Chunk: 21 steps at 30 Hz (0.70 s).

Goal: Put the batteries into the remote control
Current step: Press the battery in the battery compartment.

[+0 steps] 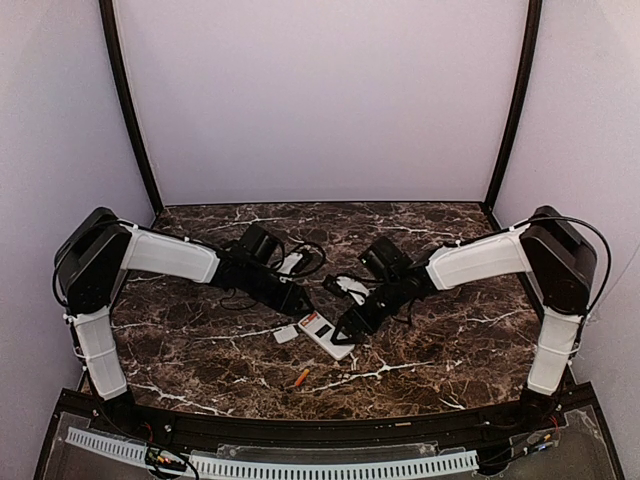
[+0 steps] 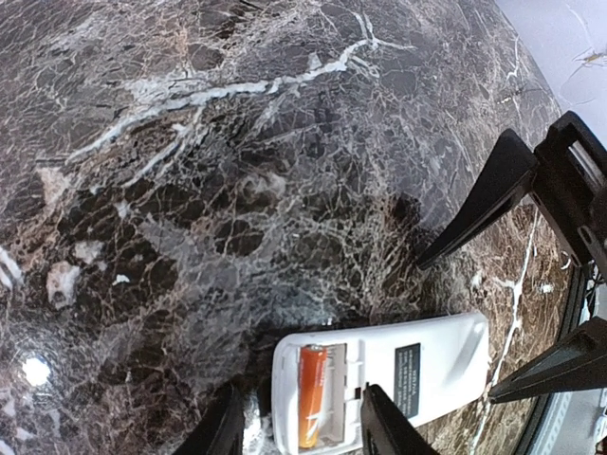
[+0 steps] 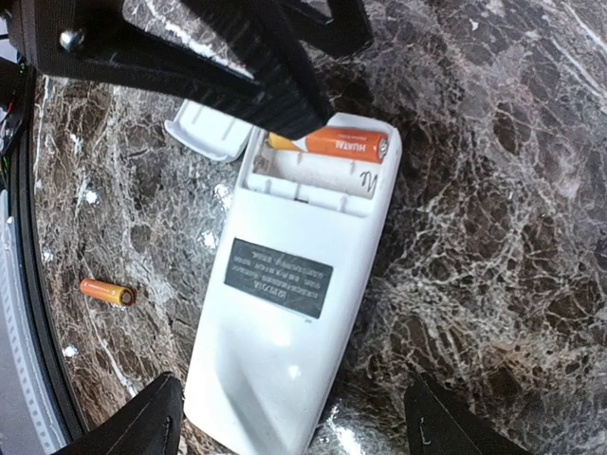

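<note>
The white remote control (image 3: 285, 322) lies face down on the marble, its battery compartment uncovered. One orange battery (image 3: 332, 144) sits in the far slot; the slot beside it is empty. A second battery (image 3: 106, 292) lies loose on the table, near the front edge (image 1: 301, 377). My left gripper (image 2: 303, 431) hovers open over the compartment end, one fingertip (image 3: 285, 104) close to the seated battery (image 2: 312, 393). My right gripper (image 3: 294, 422) stands wide open astride the remote's other end, holding nothing.
The loose white cover plate (image 3: 211, 130) lies just beside the compartment end of the remote (image 1: 325, 335). Both arms meet over the middle of the dark marble table (image 1: 450, 350). Purple walls enclose the back and sides.
</note>
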Each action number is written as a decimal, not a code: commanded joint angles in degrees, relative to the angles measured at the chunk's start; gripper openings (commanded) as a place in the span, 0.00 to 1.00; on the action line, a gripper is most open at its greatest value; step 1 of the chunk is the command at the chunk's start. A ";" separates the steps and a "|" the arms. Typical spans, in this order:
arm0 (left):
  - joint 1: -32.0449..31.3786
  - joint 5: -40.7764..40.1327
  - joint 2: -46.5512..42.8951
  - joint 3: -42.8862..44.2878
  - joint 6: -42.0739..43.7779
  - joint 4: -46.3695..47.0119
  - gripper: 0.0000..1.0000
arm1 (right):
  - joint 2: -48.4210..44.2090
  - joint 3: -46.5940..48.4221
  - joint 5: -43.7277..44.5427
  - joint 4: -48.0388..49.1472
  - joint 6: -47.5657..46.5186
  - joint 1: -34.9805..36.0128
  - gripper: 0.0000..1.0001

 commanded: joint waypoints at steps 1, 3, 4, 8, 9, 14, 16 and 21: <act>-0.16 2.30 1.12 1.82 -0.92 -2.01 0.41 | -0.08 1.26 4.33 -3.14 -0.82 2.25 0.80; -0.16 2.35 1.58 2.12 -0.97 -2.35 0.40 | 0.30 2.26 6.76 -4.46 -0.82 3.36 0.80; -0.16 2.24 1.71 2.32 -1.07 -2.50 0.40 | 0.48 2.68 7.84 -5.15 -0.82 3.88 0.80; -0.15 2.58 2.52 2.81 -1.35 -3.12 0.40 | 1.44 4.00 10.41 -7.01 -0.82 5.53 0.79; -0.15 2.70 2.80 2.91 -1.35 -3.29 0.40 | 1.73 4.22 11.04 -7.40 -0.82 5.76 0.79; -0.16 3.06 3.78 3.72 -1.73 -4.15 0.38 | 2.70 5.04 13.11 -8.95 -0.64 6.85 0.77; -0.16 3.24 4.17 3.92 -1.86 -4.26 0.37 | 2.98 5.36 13.53 -9.52 -0.79 7.26 0.77; -0.16 3.88 5.08 4.34 -2.57 -4.23 0.34 | 3.96 5.95 15.06 -10.25 -0.82 7.90 0.76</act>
